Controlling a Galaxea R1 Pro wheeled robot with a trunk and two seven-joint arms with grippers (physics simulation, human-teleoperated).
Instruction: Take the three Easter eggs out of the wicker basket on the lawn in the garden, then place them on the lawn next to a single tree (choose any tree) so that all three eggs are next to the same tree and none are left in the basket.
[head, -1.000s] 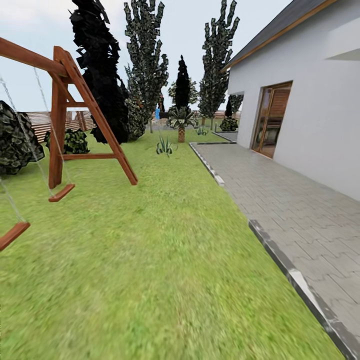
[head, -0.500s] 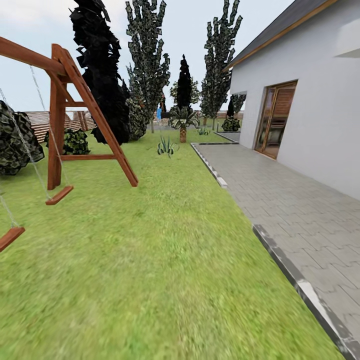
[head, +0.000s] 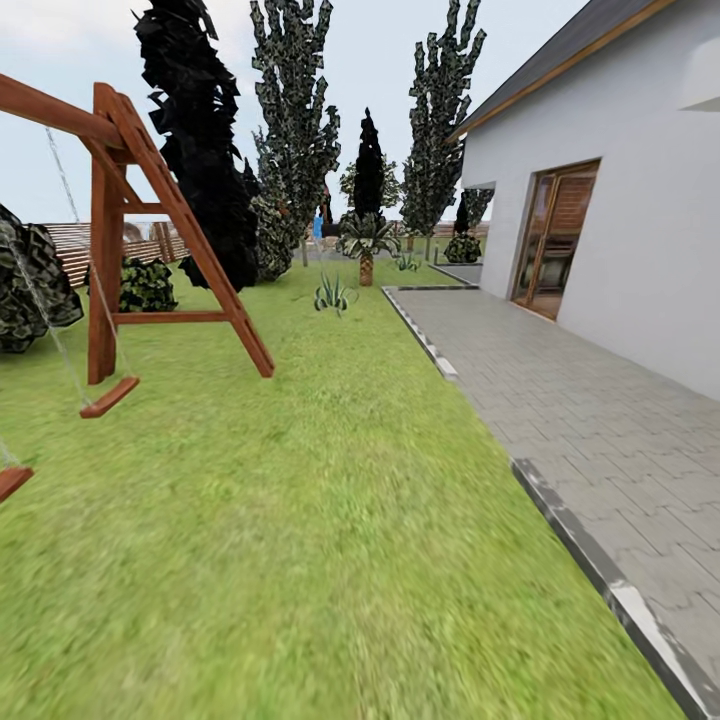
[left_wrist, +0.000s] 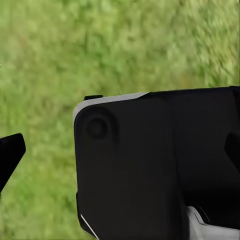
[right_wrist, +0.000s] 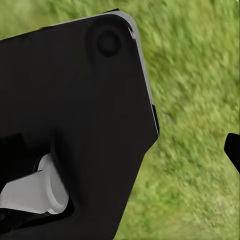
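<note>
Left gripper (left_wrist: 125, 165) and right gripper (right_wrist: 120, 150): opening not readable, only lawn (head: 300, 520) beneath. Eggs likely light, slippery; grip mid-body.

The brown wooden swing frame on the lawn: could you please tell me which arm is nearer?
Probably left: the swing frame stands at the head view's left, the left arm's side; the right arm's side faces the grey paving.

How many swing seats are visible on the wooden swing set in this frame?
2: one swing seat hangs beside the A-frame leg; another seat is cut off at the head view's left edge. More may lie beyond the frame.
</note>
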